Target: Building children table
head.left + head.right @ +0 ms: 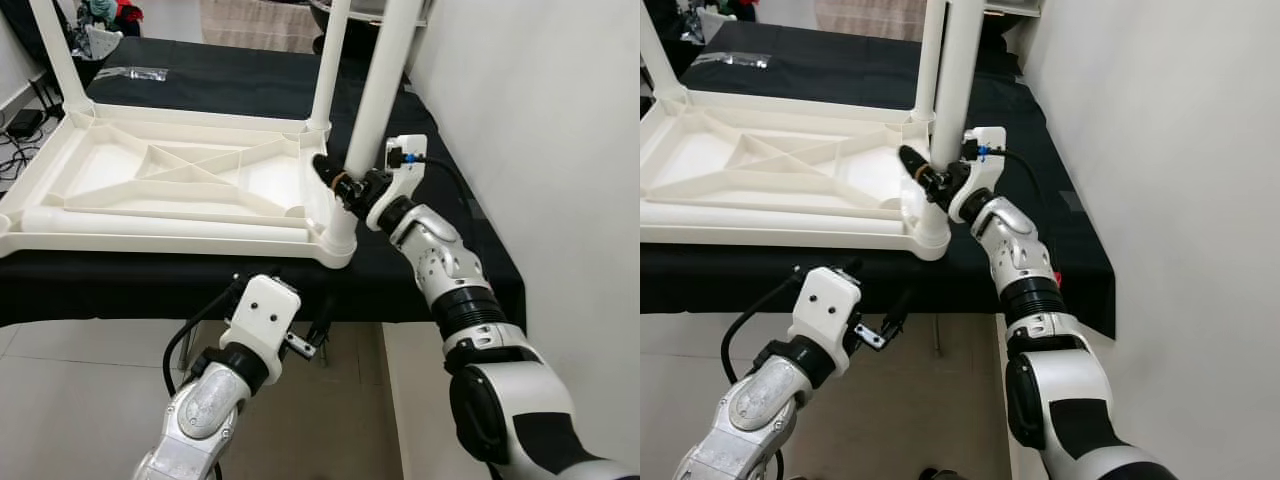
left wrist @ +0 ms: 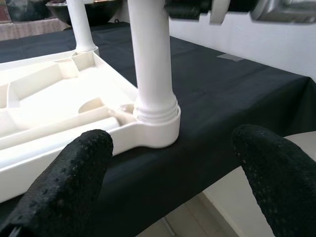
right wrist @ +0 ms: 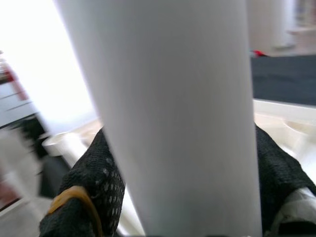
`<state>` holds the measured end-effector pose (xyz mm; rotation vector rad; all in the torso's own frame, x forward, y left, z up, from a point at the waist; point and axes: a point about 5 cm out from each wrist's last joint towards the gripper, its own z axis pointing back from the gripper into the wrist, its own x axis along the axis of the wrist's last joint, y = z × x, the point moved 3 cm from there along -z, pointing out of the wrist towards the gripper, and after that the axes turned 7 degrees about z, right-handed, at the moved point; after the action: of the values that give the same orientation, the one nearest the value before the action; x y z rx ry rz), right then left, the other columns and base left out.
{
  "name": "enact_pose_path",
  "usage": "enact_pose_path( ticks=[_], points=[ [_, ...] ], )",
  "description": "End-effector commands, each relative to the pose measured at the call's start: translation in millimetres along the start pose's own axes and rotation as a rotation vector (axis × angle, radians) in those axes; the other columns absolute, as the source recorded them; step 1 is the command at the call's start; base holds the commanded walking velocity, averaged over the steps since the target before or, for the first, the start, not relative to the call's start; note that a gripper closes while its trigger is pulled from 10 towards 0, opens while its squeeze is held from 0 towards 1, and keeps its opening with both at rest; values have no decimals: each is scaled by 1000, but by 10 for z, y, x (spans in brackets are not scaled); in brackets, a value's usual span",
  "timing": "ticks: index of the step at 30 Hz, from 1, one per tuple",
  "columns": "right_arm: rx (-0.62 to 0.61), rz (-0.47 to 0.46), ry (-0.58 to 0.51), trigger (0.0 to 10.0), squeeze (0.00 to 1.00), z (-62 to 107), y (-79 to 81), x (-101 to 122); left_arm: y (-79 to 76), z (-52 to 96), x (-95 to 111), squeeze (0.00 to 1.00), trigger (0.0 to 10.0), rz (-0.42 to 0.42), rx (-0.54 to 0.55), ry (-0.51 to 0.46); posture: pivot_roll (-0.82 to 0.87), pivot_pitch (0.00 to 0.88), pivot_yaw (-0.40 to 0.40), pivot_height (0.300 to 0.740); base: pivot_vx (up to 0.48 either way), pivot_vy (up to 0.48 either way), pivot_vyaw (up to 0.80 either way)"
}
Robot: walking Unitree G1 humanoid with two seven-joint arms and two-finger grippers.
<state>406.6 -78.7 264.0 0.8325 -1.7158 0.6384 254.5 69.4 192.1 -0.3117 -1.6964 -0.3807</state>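
**Kids' table build: near-corner leg in the clamp**

The white plastic children's tabletop (image 1: 180,190) is lying upside down on the black-covered bench (image 1: 460,250), ribbed underside facing up. I've got the right gripper (image 1: 345,185) pinching the white round plastic leg (image 1: 375,100) that stands in the near right corner socket (image 1: 340,245), both black fingers wrapped against the tube, low down and close above the socket. My left gripper (image 2: 168,173) hangs below the bench edge, fingers spread wide and holding nothing, aimed at that same corner.

Two more legs are up at the far corners (image 1: 330,60), and one loose leg (image 1: 160,222) lies in the tray along the near edge.

How it handles, my guess: hollow moulded plastic, so light and stiff but smooth and slippery. A low grip near the threaded collar (image 2: 155,109) seems best to me, less leverage to tip it. The tabletop probably slides easily on that cloth, so I'd brace the rim with the left one.
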Motion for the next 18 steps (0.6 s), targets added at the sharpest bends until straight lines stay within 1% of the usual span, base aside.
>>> enact_pose_path(
  ticks=[1,2,3,4,5,6,8,9,10,11,12,13,14,15,16,18],
  points=[
    [125,-7,-14,10000,0,-4,131,34,-26,12,-1,0,10000,-4,-8,-1,117,151,-158,740,0,0,0],
    [230,-4,-13,10000,0,15,233,53,-29,11,0,0,10000,-3,-9,-1,117,151,-158,740,0,0,0],
    [230,-4,-13,10000,0,15,233,53,-29,11,0,0,10000,-3,-9,-1,117,151,-158,740,0,0,0],
    [304,24,2,10000,0,17,314,31,-30,11,1,0,10000,-4,-10,-1,118,151,-159,740,0,0,0],
    [304,24,2,10000,0,17,314,31,-30,11,1,0,10000,-4,-10,-1,118,151,-159,740,0,0,0],
    [271,66,30,0,0,-49,311,-20,-28,10,3,0,10000,-6,-9,-1,120,152,-159,740,0,0,0],
    [271,66,30,0,0,-49,311,-20,-28,10,3,0,10000,-6,-9,-1,120,152,-159,740,0,0,0],
    [242,93,48,0,0,-94,300,-54,-26,9,4,0,10000,-6,-9,-2,122,153,-160,740,0,0,0],
    [242,93,48,0,0,-94,300,-54,-26,9,4,0,10000,-6,-9,-2,122,153,-160,740,0,0,0],
    [109,132,75,0,0,-160,193,-103,-22,11,5,0,10000,-9,-8,-1,122,154,-158,740,0,0,0],
    [4,154,86,0,0,-190,106,-127,-19,12,5,0,10000,-10,-7,-1,122,153,-158,740,0,0,0],
    [4,154,86,0,0,-190,106,-127,-19,12,5,0,10000,-10,-7,-1,122,153,-158,740,0,0,0],
    [-125,159,111,0,0,-186,-14,-158,-16,14,3,0,10000,-10,-6,0,122,154,-158,740,0,0,0],
    [-274,166,132,0,0,-153,-152,-178,-12,14,4,0,10000,-11,-5,-1,118,154,-155,740,0,0,0],
    [-360,168,145,0,0,-121,-231,-187,-11,14,5,0,10000,-11,-4,-1,118,154,-155,740,0,0,0],
    [-592,158,190,0,0,25,-447,-215,-12,10,2,0,10000,-11,-3,-1,117,152,-156,740,0,0,0]
  ],
)
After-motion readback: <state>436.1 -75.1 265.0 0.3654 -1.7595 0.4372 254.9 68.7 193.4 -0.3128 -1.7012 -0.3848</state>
